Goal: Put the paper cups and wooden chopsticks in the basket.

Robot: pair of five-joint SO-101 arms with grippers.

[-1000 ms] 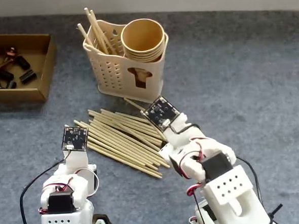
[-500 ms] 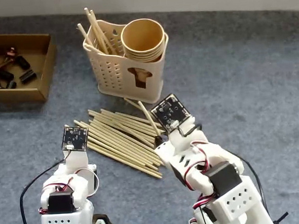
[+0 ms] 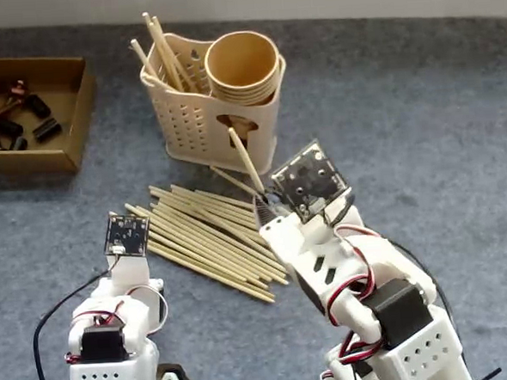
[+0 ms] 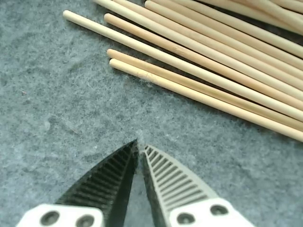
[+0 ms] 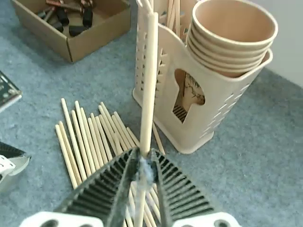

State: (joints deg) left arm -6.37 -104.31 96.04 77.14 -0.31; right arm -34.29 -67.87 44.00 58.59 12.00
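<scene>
A cream basket (image 3: 210, 115) (image 5: 213, 109) at the back holds a stack of paper cups (image 3: 243, 66) (image 5: 232, 35) and several wooden chopsticks (image 3: 163, 53). More chopsticks lie in a pile (image 3: 209, 236) (image 4: 213, 61) (image 5: 90, 137) on the grey mat in front of it. My right gripper (image 3: 267, 208) (image 5: 142, 163) is shut on one chopstick (image 3: 245, 160) (image 5: 149, 80), lifted above the pile and pointing toward the basket's front. My left gripper (image 4: 139, 151) is shut on nothing, just above the mat beside the near ends of the pile.
A brown cardboard box (image 3: 69, 124) (image 5: 90, 35) with dark small parts sits at the back left. One loose chopstick (image 3: 227, 176) lies against the basket's foot. Open grey mat stretches to the right of the basket.
My right gripper has risen with one chopstick, tipping it up from the pile so it points at the basket. The left arm has not moved.
</scene>
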